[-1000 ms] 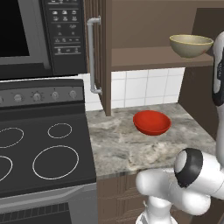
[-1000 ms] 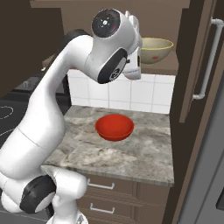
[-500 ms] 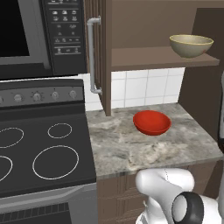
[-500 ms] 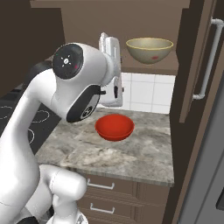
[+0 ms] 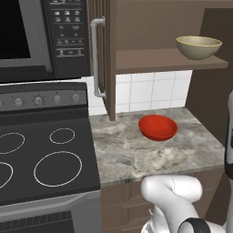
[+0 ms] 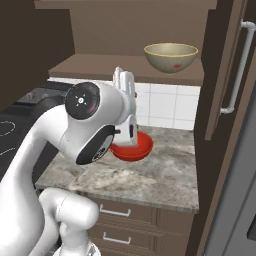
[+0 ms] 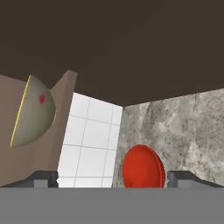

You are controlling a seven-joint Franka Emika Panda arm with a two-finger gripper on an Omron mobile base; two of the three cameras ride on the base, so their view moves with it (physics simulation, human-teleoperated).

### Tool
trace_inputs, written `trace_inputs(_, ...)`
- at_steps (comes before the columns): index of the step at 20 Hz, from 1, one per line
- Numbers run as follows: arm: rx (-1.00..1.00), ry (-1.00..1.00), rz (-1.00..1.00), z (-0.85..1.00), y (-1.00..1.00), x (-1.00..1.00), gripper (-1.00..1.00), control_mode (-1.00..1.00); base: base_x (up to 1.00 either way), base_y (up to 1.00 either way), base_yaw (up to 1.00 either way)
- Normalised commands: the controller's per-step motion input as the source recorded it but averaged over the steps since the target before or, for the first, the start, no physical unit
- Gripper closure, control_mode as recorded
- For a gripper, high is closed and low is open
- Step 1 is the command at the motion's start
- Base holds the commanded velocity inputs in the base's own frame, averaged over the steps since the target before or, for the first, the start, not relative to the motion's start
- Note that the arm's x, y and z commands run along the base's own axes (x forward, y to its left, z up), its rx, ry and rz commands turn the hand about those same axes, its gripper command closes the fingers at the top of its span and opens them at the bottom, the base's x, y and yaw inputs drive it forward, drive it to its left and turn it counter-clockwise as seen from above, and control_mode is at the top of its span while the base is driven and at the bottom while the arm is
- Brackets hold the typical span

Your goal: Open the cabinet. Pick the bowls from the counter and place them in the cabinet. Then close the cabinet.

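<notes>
Gleaming on the speckled stone counter sits the round red bowl, near the white tiled wall. Up on the wooden shelf of the open brown cabinet rests the beige bowl, yellowish at its rim. Gripper fingertips stand wide apart, holding nothing.

cabinet: brown wood, matt, with a smooth silver metal bar handle
beige bowl: smooth, slight sheen
red bowl: glossy, smooth
counter: speckled grey-beige stone, polished
stovetop: black glass, smooth
wall tiles: white, glazed
</notes>
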Motion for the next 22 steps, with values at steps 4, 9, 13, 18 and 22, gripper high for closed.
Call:
trace_inputs(4, 0.04, 0.00, 0.02, -0.49, 0.01, 0.00, -1.00, -1.00, 0.00, 0.00, 0.00)
trace_inputs(9, 0.02, 0.00, 0.00, -0.40, 0.04, 0.01, -1.00, -1.00, 0.00, 0.00, 0.00)
trace_inputs(13, 0.01, 0.00, 0.00, -0.50, 0.14, 0.12, -1.00, -1.00, 0.00, 0.00, 0.00)
trace_inputs(18, 0.05, 0.00, 0.00, -0.52, 0.14, 0.08, -1.00, -1.00, 0.00, 0.00, 0.00)
trace_inputs(22, 0.00, 0.00, 0.00, -0.27, 0.14, 0.02, -1.00, -1.00, 0.00, 0.00, 0.00)
